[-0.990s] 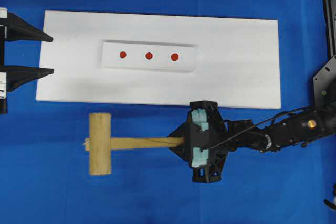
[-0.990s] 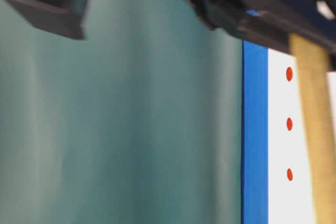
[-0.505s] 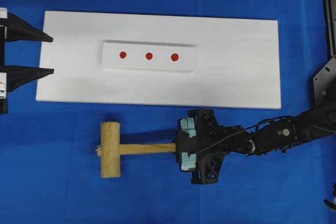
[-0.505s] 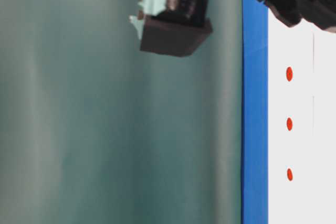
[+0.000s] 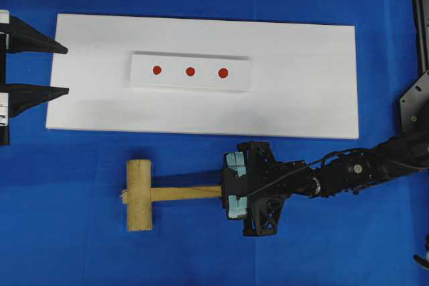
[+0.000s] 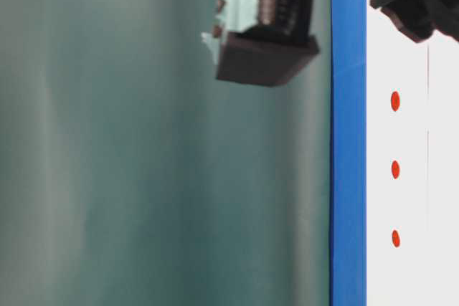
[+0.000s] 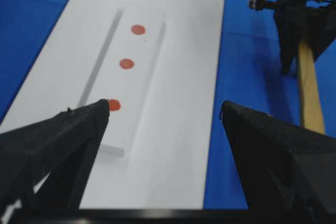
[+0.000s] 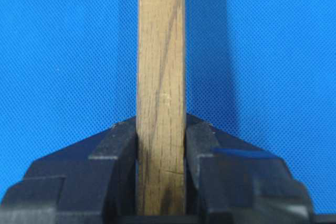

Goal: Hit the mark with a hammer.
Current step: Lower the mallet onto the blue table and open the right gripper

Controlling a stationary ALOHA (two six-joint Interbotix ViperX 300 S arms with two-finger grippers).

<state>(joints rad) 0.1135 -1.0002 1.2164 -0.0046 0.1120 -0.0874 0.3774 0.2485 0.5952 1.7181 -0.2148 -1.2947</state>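
Hammer [image 5: 139,194]: handle clamped by right end effector [image 8: 160,145], head off-board. Left end effector [image 7: 164,116]: wide open, empty. Head to be aligned squarely above red mark [image 5: 190,71] pre-strike.

Light-brown hammer [image 5: 140,194], red marks [image 5: 190,71], blue table [image 5: 67,232]

Bright, even overhead lighting; soft shadows on blue cloth [image 5: 80,246]; table-level view blurred, foreground out of focus.
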